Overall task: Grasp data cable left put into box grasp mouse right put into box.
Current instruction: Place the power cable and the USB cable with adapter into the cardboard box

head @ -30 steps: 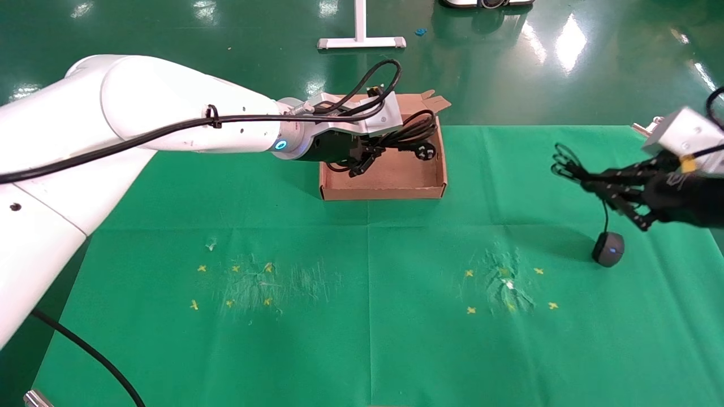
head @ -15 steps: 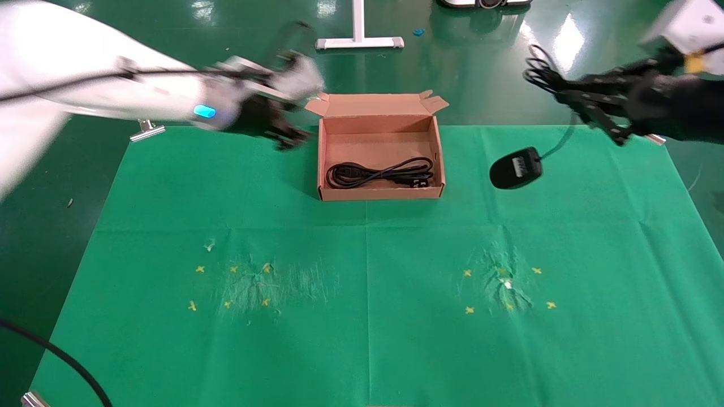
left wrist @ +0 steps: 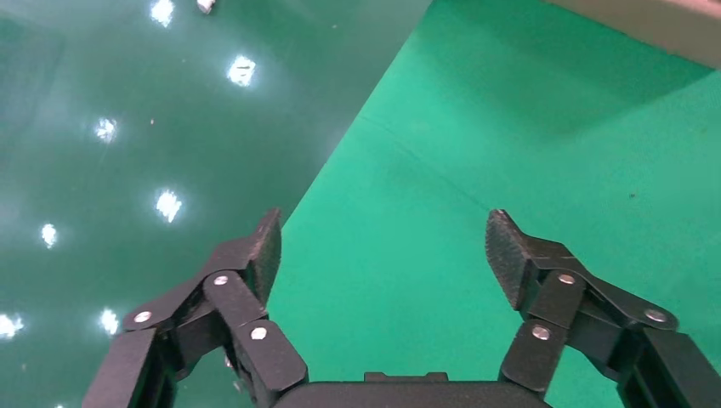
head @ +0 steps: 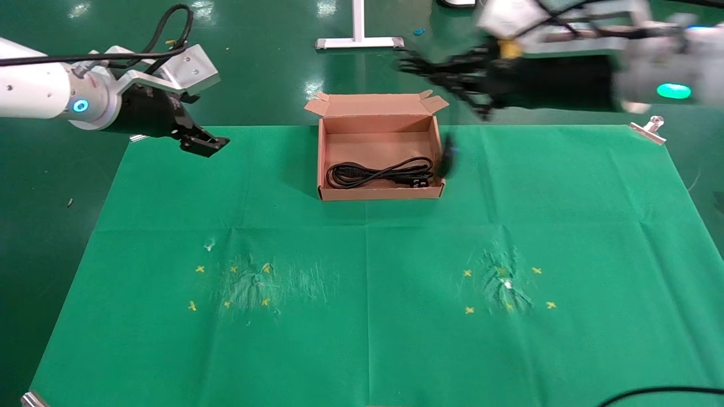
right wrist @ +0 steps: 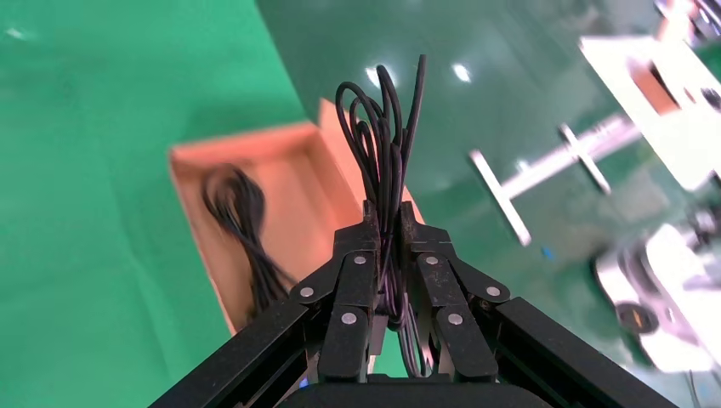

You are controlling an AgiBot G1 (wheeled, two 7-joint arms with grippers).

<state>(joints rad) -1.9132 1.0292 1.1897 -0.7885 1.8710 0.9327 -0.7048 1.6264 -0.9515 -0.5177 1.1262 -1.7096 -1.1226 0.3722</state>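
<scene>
Two grippers concern us: the right gripper [right wrist: 387, 223] is clamped on the thin black wire [right wrist: 384, 127] of the small black oval mouse [head: 448, 154], which hangs blurred just beside the shallow brown cardboard box [head: 379, 193]; the left gripper [left wrist: 383, 246] hovers spread and empty over the green cloth [head: 362, 316]. We judge half done: the thick black data cable [head: 380, 172] lies inside, the mouse remains. Only the wrist view shows the wire pinched.

Green cloth-covered table [head: 362, 316], creased, scuffed, marked with small yellow crosses [head: 199, 269]. Open shallow brown cardboard box [head: 324, 169] at far middle. Metal clips [head: 648, 131] at edges.
</scene>
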